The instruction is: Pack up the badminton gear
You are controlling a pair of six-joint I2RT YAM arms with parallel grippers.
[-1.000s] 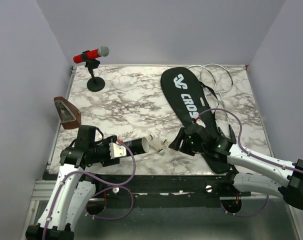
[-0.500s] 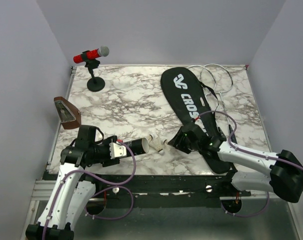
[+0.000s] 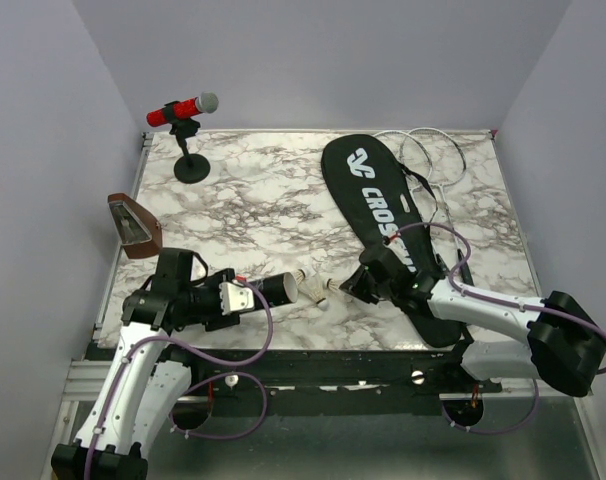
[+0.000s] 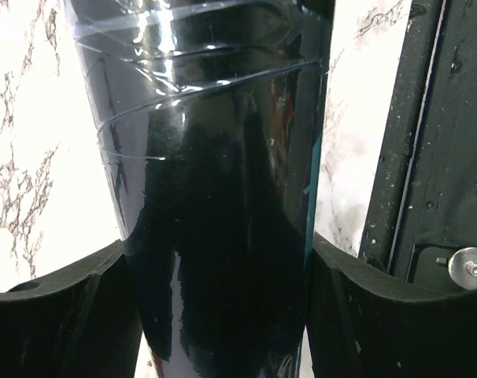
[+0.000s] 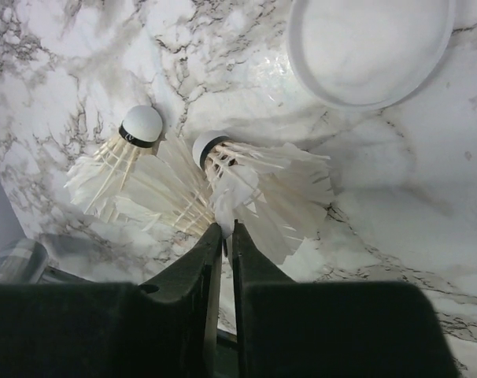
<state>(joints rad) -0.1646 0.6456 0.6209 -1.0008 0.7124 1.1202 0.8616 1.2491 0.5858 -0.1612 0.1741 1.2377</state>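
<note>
Feathers of one small white feathered shuttlecock [image 5: 262, 185] sit pinched in the right claw [image 5: 223, 230] on the marbled worktop [image 3: 263, 210]; just leftward, the long black cylindrical tube [image 3: 273, 290], clamped in the left claw [image 4: 216, 248], points its mouth at it.

Left arm [image 3: 131, 382]: white shell links, black joints, pale block at the wrist. Right arm [image 3: 495, 318]: same white-and-black build, bulky black housing at the elbow. Purple cables [image 3: 425, 227] loop loosely along both. Right gripper [image 5: 227, 228] fingers [image 5: 179, 276] matte black, tapering to thin tips.
</note>
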